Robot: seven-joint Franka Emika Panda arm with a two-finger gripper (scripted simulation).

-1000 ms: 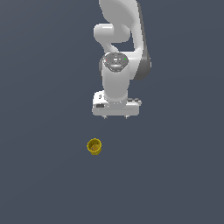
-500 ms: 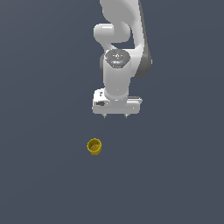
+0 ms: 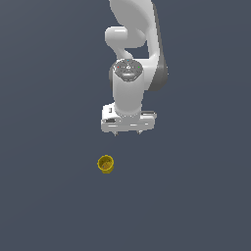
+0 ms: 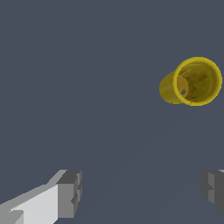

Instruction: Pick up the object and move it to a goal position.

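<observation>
Yellow cup (image 3: pixel 105 164) sits alone on the grey desk (image 3: pixel 44 196), at about seven o'clock from the white pincer (image 3: pixel 127 133), well apart from it. The pincer is spread wide and holds nothing. It should move over the cup, get one finger (image 4: pixel 68 192) on each side, then go straight down and squeeze softly.

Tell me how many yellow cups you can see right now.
1. The yellow cup stands on the grey floor, below the open gripper and toward the exterior view's left, untouched. Nothing seems hidden.

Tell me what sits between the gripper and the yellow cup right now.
Nothing does. In the exterior view only bare dark grey floor separates the gripper from the yellow cup. The wrist view agrees: no object lies between the fingers and the cup.
</observation>
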